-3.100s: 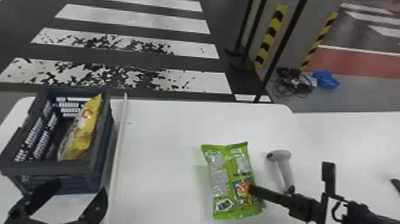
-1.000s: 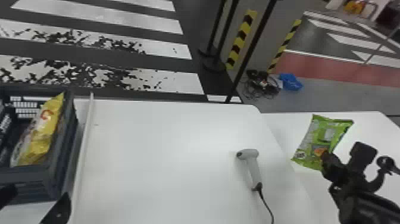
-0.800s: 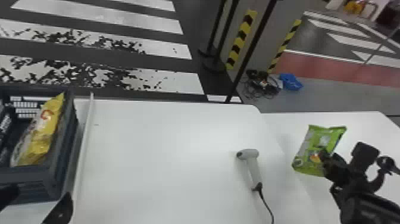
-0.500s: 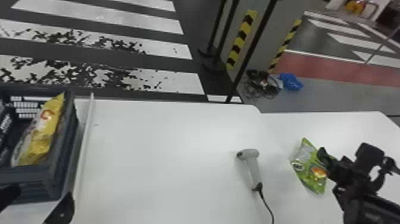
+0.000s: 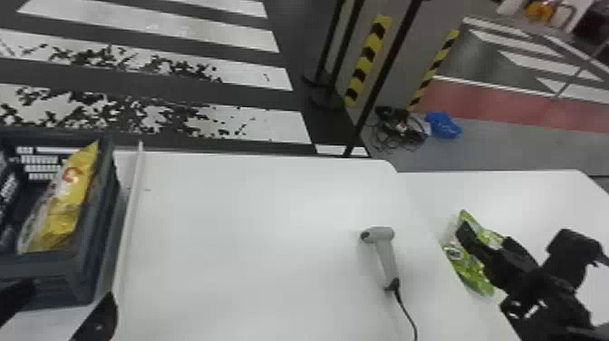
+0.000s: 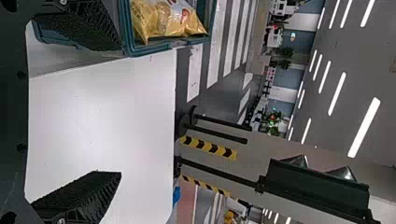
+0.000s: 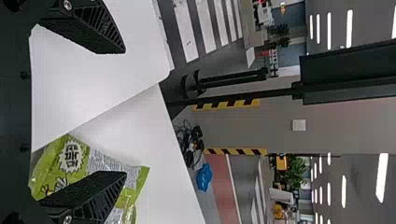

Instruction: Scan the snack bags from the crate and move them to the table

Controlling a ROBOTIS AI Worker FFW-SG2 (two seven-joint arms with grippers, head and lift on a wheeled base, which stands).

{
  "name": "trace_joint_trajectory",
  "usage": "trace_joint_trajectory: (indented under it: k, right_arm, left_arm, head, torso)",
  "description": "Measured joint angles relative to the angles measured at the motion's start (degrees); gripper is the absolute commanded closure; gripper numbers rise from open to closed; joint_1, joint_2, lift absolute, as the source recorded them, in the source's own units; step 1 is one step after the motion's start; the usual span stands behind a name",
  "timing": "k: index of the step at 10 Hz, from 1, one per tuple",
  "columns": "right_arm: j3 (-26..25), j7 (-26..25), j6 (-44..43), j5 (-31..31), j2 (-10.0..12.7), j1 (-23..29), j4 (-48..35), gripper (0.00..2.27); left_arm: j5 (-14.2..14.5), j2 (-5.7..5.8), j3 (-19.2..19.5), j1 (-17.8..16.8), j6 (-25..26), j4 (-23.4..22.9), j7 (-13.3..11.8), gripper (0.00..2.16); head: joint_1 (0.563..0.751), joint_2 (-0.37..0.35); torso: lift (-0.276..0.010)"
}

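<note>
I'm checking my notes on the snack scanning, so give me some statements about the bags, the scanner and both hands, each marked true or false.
1. The yellow snack bag is inside the crate. True.
2. The left hand is open. True.
3. The scanner is in the crate with the yellow snack bag. False: it lies on the white table.
4. A cord runs from the scanner's handle. True.
5. The green snack bag is in the crate. False: it is over at the robot's right, by the right hand.
6. The right hand is fully shut. False: its fingers stand apart.
</note>
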Motion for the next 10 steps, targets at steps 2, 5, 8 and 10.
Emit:
trace_joint_trajectory:
  k: [2, 5, 8, 10]
  right_arm:
    - [3.23, 0.27, -3.87, -0.58, 4.96, 6.17, -10.92, 0.08]
    - [12.03, 0.16, -10.15, 3.97, 9.26, 11.19, -18.08, 0.08]
    - [24.05, -2.91, -20.34, 13.01, 10.87, 15.29, -18.65, 0.08]
    - [30.02, -3.45, -28.56, 17.37, 11.64, 18.75, -18.66, 0.08]
  left_arm:
    - [-0.14, -0.10, -0.36, -0.15, 0.00, 0.33, 0.05, 0.03]
    - [-0.15, -0.10, -0.50, -0.28, -0.01, 0.44, 0.12, 0.03]
    - [-0.33, 0.10, -0.57, -0.29, -0.29, 0.87, 0.68, 0.03]
    - [-0.73, 0.22, -0.74, -0.28, -1.25, 0.88, 0.92, 0.03]
  head:
    - [0.695, -0.350]
    - [0.695, -0.350]
    - [0.695, -0.276]
    - [0.695, -0.195]
  torso:
    - [-0.095]
    - [-0.095]
    - [-0.095]
    - [-0.095]
